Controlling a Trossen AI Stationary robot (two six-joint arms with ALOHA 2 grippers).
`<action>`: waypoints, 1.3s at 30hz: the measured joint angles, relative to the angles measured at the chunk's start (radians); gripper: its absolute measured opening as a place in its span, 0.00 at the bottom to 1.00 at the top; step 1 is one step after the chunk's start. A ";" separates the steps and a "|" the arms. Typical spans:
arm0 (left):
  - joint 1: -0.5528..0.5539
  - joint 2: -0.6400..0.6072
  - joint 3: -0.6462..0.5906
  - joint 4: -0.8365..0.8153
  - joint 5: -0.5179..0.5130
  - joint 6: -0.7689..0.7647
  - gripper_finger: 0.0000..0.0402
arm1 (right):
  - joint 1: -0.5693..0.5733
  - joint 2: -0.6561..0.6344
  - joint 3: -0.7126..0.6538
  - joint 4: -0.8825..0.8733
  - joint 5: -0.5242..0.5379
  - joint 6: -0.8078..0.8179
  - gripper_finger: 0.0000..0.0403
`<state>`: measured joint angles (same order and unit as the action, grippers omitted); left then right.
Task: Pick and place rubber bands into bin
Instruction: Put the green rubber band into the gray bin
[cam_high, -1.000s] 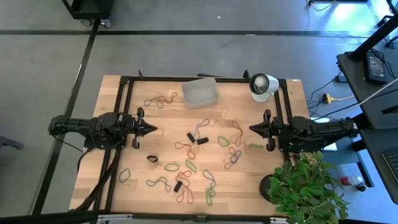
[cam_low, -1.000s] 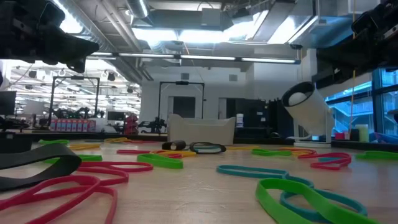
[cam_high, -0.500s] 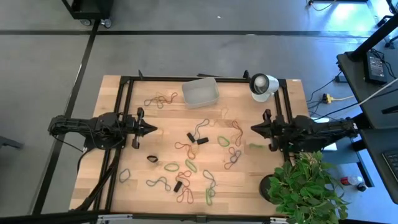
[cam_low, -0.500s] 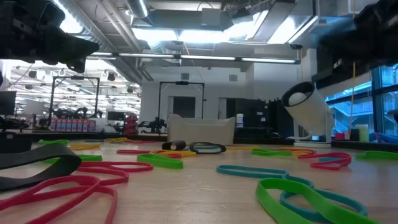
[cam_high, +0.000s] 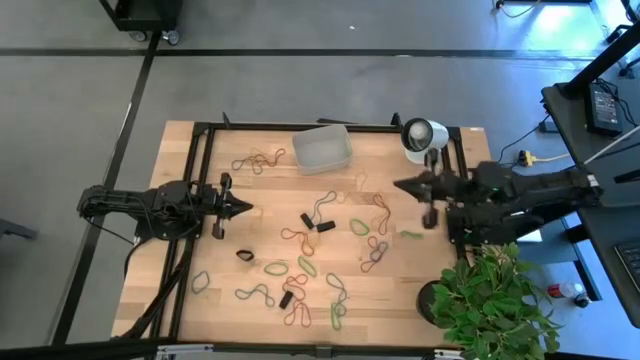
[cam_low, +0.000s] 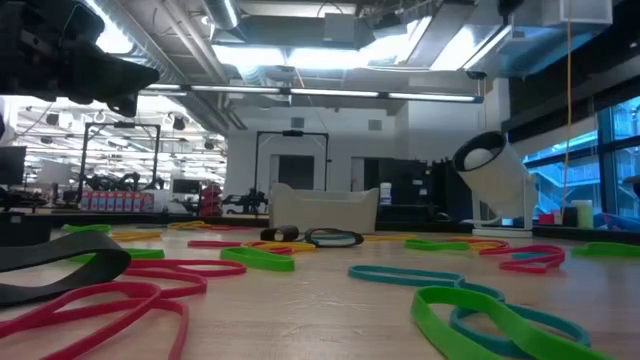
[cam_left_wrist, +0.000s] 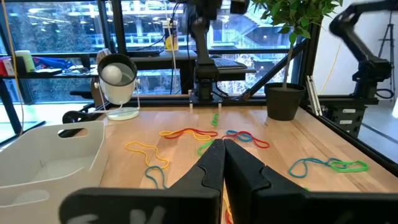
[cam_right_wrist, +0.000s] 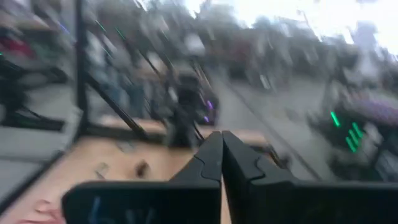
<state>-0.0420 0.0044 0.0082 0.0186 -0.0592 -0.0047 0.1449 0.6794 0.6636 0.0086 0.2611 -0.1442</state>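
Observation:
Several rubber bands (cam_high: 310, 240) in green, red, orange, blue and black lie loose across the middle of the wooden table, and they also show close up (cam_low: 250, 258) in the low view. The bin (cam_high: 322, 148), a pale tub, stands on the table at the far edge, with its near wall (cam_left_wrist: 43, 155) in the left wrist view. My left gripper (cam_high: 245, 208) is shut and points level from the table's left side, clear of the bands. My right gripper (cam_high: 397, 185) is shut and raised above the table's right part, holding nothing.
A white round object with a dark face (cam_high: 422, 137) stands at the far right corner. A potted plant (cam_high: 490, 300) sits on the near right corner. A black frame (cam_high: 200, 160) runs along the table's left, far and right sides.
My right gripper has risen from its low rest at the table's right side and moved a little toward the table's middle and far edge, rolling slightly. It has gone up out of the low view. The bands and bin have stayed put.

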 joint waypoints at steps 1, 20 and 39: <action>0.000 0.000 0.000 0.000 0.000 0.000 0.01 | -0.001 0.058 0.065 -0.072 0.047 0.019 0.01; 0.000 0.000 0.000 0.000 0.000 0.000 0.01 | -0.058 0.820 0.444 -0.790 0.046 0.539 0.19; 0.000 0.000 0.000 0.000 0.000 0.000 0.01 | -0.097 1.226 0.448 -0.675 -0.153 0.477 0.27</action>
<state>-0.0421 0.0048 0.0082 0.0185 -0.0589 -0.0047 0.0474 1.9054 1.1112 -0.6664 0.1084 0.3328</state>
